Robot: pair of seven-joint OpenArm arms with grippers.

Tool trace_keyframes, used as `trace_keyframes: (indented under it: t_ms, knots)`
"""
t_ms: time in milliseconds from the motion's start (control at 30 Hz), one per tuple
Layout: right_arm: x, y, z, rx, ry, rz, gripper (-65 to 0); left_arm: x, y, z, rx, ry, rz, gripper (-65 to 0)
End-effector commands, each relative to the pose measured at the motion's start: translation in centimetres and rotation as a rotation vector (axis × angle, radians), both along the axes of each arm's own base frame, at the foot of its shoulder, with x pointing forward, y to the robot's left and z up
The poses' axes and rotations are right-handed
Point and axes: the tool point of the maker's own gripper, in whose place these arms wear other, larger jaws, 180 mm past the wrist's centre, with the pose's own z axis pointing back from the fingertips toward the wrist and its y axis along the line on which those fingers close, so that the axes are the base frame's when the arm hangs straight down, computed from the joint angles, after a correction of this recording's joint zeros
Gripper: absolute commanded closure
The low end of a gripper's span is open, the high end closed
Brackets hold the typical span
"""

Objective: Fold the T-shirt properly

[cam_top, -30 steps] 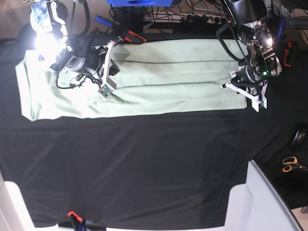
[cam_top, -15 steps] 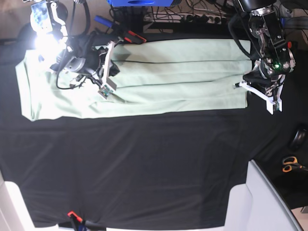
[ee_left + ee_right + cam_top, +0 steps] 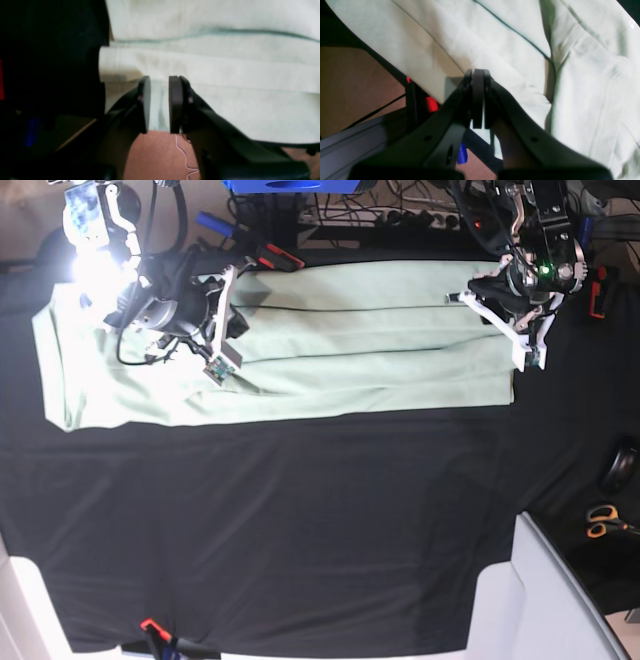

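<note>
T-shirt [image 3: 350, 340] lies under both end effectors; left [image 3: 159, 105] parted.

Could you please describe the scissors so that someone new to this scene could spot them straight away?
Start at the black table covering and go to its right edge, past the grey-white panel. The scissors lie there, well below the T-shirt. Their orange handles stand out from the dark items nearby.

The bench [image 3: 300, 520] carries a black cloth [image 3: 330, 560]. The T-shirt [image 3: 340, 340] lies flat on it toward 12 o'clock, scissors [image 3: 604, 522] at 3 o'clock, and a red clamp [image 3: 152, 626] at 7 o'clock.
</note>
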Motion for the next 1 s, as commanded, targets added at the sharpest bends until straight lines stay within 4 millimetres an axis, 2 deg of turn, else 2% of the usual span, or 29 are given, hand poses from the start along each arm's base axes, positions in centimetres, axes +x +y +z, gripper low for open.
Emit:
trace_keyframes:
  t_ms: [0,133,267,467,633,767,967]
  knots:
    - [0.7,0.4,0.9,0.028,-0.033,-0.002,0.0,0.2,0.3,0.5,0.016,-0.02,-0.003,-11.4]
    - [0.7,0.5,0.9,0.03,-0.033,-0.002,0.0,-0.2,0.6,0.4,0.023,-0.02,0.002,-11.4]
    - [0.6,0.5,0.8,0.03,-0.03,-0.002,0.0,-1.7,1.4,-0.4,0.058,-0.004,-0.006,-11.4]
    - [0.1,0.4,0.6,0.027,-0.019,-0.002,0.0,-2.7,4.5,0.5,0.331,-0.04,-0.136,-11.4]
    - [0.1,0.4,0.6,0.028,-0.02,-0.002,0.0,-1.8,6.2,2.0,0.521,-0.069,-0.275,-11.6]
    - [0.1,0.4,0.6,0.029,-0.02,-0.002,0.0,-0.6,4.9,2.0,0.582,-0.062,-0.431,-11.8]
    - [0.1,0.3,0.6,0.028,-0.02,-0.003,0.0,-2.0,1.8,-0.3,0.58,0.002,-0.686,-11.8]
